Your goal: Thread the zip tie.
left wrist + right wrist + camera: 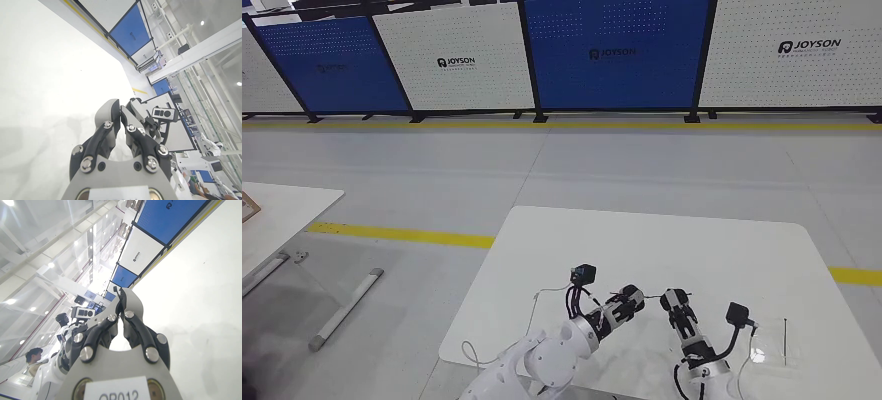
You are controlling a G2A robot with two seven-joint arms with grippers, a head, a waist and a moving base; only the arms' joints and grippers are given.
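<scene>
Top view: my left gripper (pixel 635 296) and right gripper (pixel 674 298) sit nearly tip to tip over the white table (pixel 662 240), near its middle. Left wrist: fingers pressed together, and I can't tell if anything's pinched. Right wrist: jaws clamped tight on the black zip tie (pixel 115 289), its head poking past the tips.

Dark logo and wordmark (pixel 456 62) printed on white wall panel (pixel 457 30), left of centre. Same mark on far-right white panel (pixel 809 45). Dark print on centre blue panel (pixel 613 52), fainter on left blue panel (pixel 330 68). From right wrist, logo on white board (pixel 136 256), small print on blue board (pixel 122 278) beside it. Paper label (pixel 118 389) with dark letters and digits, cut by frame edge, on base of right gripper (pixel 121 294). Blank-looking tag (pixel 119 192) on base of left gripper (pixel 120 111), print unreadable.
</scene>
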